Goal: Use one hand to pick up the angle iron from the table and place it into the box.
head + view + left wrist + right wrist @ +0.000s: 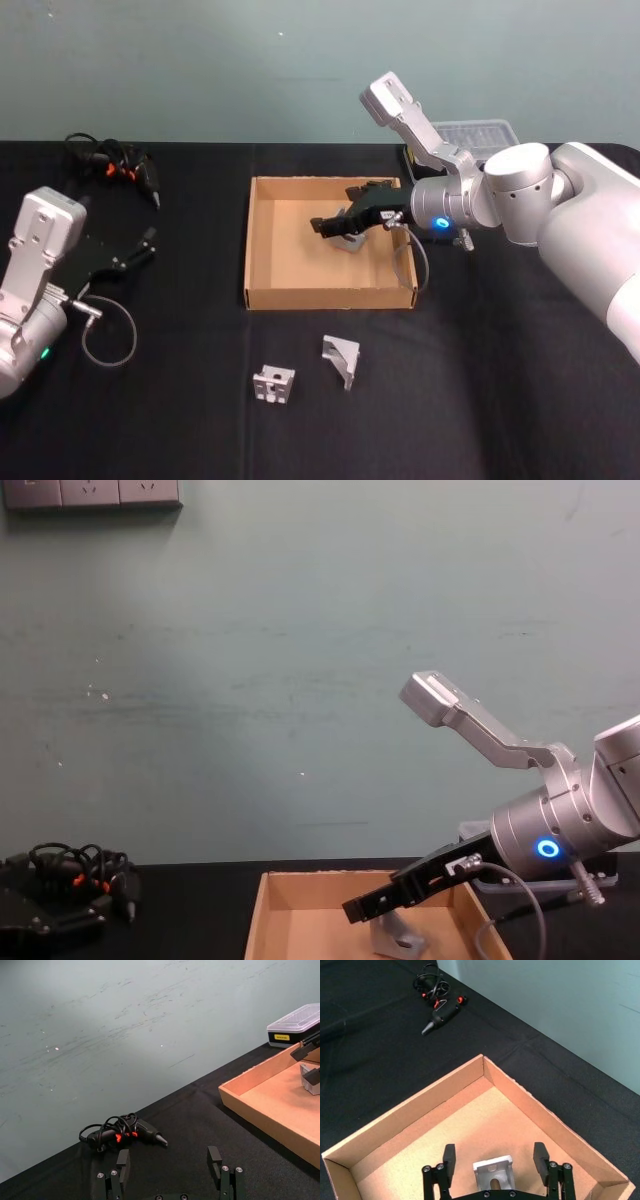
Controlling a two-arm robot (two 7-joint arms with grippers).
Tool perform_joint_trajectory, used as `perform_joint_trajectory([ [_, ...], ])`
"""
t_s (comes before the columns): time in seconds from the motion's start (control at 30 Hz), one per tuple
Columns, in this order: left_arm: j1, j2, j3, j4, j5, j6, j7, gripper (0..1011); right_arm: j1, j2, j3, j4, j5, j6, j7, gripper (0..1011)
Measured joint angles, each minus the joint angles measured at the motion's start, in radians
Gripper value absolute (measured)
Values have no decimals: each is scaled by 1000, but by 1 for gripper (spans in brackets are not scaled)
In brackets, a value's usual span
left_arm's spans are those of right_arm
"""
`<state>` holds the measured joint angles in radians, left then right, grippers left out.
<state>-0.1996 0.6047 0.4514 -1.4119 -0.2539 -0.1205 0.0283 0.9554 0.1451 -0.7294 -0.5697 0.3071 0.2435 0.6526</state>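
Note:
The tan cardboard box [262, 240] sits mid-table on the black table [480, 400]. My right gripper [335, 228] reaches into the box from the right and is open. One silver angle iron [493, 1172] rests on the box floor between its spread fingers [449, 1157], touching neither; the chest view has this angle iron [397, 938] just under the gripper [375, 905]. Another angle iron [342, 358] lies on the table in front of the box. My left gripper [140, 248] stays parked at the left, open with nothing in it [169, 1165].
Another silver angle iron lies near the front angle iron. A black glue gun with a coiled cord [125, 168] is at the back left. A clear-lidded plastic case [470, 135] stands behind the box's right corner.

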Motion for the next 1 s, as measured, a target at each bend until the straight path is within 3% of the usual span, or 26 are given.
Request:
perform_joint_trajectory([
  [0.23,0,0,0,0,0,0,0,1011,0,1,0,-1,1,0,1,1004],
  [0.37,0,0,0,0,0,0,0,1011,-25,21,13,-56,0,5,0,1004],
  [0.53,0,0,0,0,0,0,0,1011,-105,88,48,-237,5,40,-14,1004],
  [0.57,0,0,0,0,0,0,0,1011,-105,88,48,-237,5,40,-14,1004],
  [0.63,0,0,0,0,0,0,0,1011,-161,135,73,-359,23,69,-12,1004],
  [1.0,0,0,0,0,0,0,0,1011,-355,310,107,-781,87,197,-19,1004],
])
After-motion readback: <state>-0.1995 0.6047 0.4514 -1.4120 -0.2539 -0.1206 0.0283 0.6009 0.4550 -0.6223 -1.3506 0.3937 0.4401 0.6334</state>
